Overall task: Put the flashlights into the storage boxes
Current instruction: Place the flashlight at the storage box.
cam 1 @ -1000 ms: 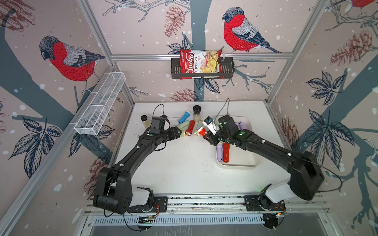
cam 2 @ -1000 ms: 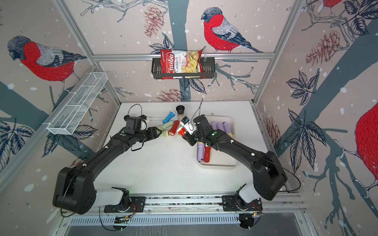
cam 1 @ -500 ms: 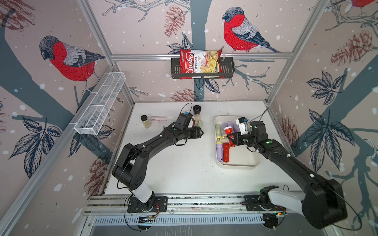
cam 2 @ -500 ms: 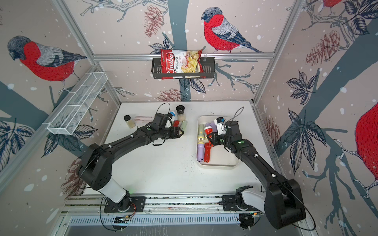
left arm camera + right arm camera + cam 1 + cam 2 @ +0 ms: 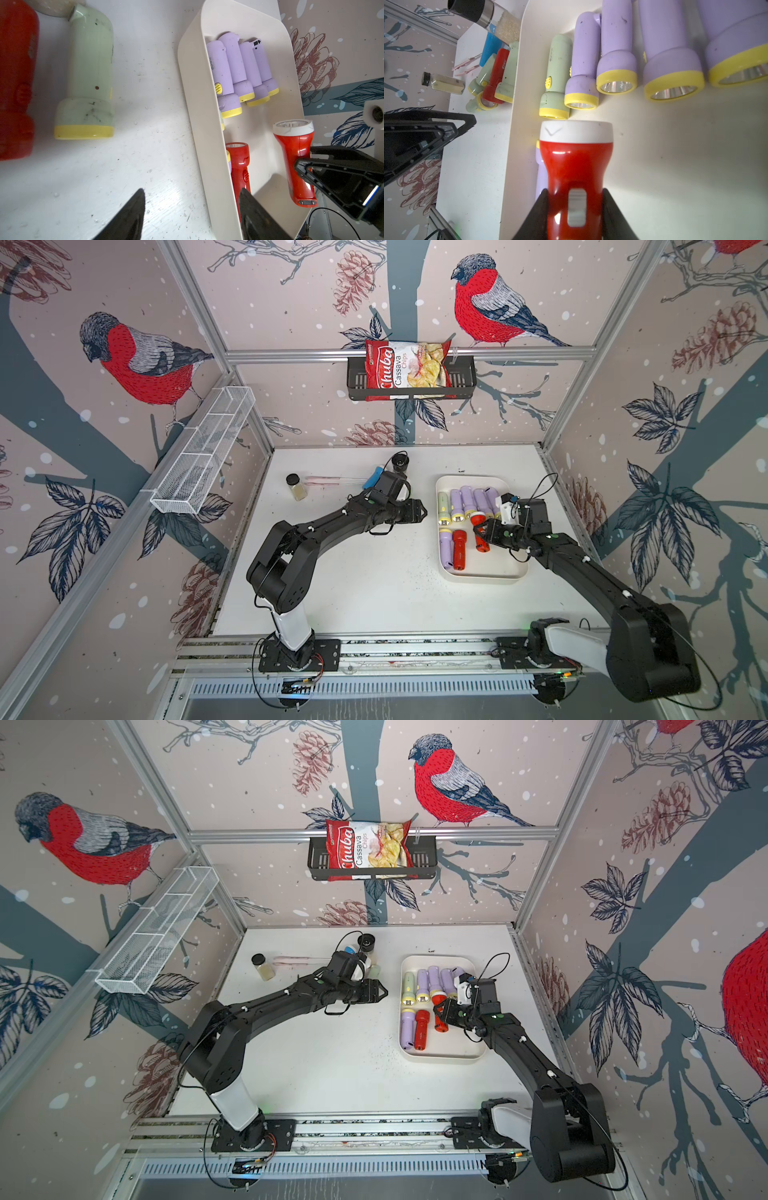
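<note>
A red flashlight with a white head (image 5: 576, 162) is being held across its body by the right gripper (image 5: 575, 193), jaws pressing on both its sides, low over the cream-white tray (image 5: 486, 569), head pointing at the far row; whether it is touching the tray floor cannot be told. Seven more are lying inside the tray; four lilac flashlights (image 5: 616, 52) and one pale green flashlight (image 5: 556, 72) are lying side by side in a row at the far end, yellow heads all facing the near end; a fifth lilac flashlight (image 5: 445, 549) and a second red flashlight (image 5: 458, 549) are lying side by side in the near half, by the left wall. Five more are lying in a cluster on the white table (image 5: 353, 572) just beyond the tray's far left corner, as the right wrist view is showing: three loose pale green flashlights (image 5: 508, 72), one loose red flashlight (image 5: 496, 70) and one blue flashlight (image 5: 490, 47). The left gripper (image 5: 192, 190) is hovering over the table just beside the tray's left wall, jaws standing apart and holding nothing; two black-capped jars (image 5: 297, 488) are sitting on the far part of the table, one by the cluster, one well to its left; one bag of cassava chips (image 5: 405, 369) is sitting in the one black basket (image 5: 463, 375) on the back wall; one white wire-mesh basket (image 5: 199, 456) is hanging on the left wall.
</note>
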{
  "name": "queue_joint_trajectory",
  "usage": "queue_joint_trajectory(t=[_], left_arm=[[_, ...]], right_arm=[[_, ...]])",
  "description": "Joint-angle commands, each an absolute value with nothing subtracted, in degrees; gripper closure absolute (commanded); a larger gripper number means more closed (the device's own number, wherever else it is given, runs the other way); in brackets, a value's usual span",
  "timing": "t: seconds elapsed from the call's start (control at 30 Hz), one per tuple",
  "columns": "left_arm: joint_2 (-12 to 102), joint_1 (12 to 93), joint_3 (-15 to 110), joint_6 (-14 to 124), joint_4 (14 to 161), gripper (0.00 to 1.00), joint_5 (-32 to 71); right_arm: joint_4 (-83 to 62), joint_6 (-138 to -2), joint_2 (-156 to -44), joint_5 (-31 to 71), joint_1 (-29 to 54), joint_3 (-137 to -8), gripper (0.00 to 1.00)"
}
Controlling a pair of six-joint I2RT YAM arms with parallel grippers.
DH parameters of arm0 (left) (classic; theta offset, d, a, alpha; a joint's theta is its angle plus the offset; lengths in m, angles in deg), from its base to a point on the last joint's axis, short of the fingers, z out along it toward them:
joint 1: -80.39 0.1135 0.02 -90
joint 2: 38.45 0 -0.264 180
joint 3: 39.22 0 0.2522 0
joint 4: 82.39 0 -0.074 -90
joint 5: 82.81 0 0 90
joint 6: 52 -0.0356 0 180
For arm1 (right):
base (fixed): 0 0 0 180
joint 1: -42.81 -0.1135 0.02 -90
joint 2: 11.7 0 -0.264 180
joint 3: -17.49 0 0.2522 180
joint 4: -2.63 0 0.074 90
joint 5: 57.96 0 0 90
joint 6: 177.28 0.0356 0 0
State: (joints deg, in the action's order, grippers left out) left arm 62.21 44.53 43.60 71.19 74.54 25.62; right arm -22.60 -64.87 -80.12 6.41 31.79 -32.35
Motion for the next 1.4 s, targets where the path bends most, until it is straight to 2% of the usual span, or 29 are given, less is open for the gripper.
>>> queue_joint_trajectory(t=[0.0, 0.2, 0.53, 0.67, 1.07, 1.2, 1.37], left_arm=[[62.61, 44.44, 44.46, 71.25, 76.12, 0.29, 26.60], [62.32, 44.44, 44.31, 70.73, 75.59, 0.29, 26.43], [61.91, 44.49, 43.78, 70.52, 75.23, 0.29, 26.08], [61.83, 44.49, 43.49, 70.64, 75.32, 0.29, 26.04], [60.84, 44.49, 43.32, 70.41, 74.51, 0.29, 25.47], [59.50, 45.18, 42.94, 69.93, 73.62, 0.30, 24.58], [56.61, 48.61, 40.82, 68.90, 72.60, 0.30, 25.02]], right_arm=[[-22.70, -65.05, -81.53, 5.06, 30.35, -33.27, 0.64], [-25.18, -64.03, -86.54, 8.12, 29.37, -33.93, 0.63], [-24.28, -62.67, -89.19, 9.81, 28.93, -32.14, 0.56], [-24.34, -62.76, -89.65, 9.89, 28.84, -31.43, 0.49], [-29.76, -64.13, -85.96, 12.22, 28.14, -34.76, 0.41], [-31.25, -65.88, -83.73, 12.88, 25.33, -38.33, 0.41], [-30.80, -70.45, -83.77, 19.10, 15.80, -44.26, 0.41]])
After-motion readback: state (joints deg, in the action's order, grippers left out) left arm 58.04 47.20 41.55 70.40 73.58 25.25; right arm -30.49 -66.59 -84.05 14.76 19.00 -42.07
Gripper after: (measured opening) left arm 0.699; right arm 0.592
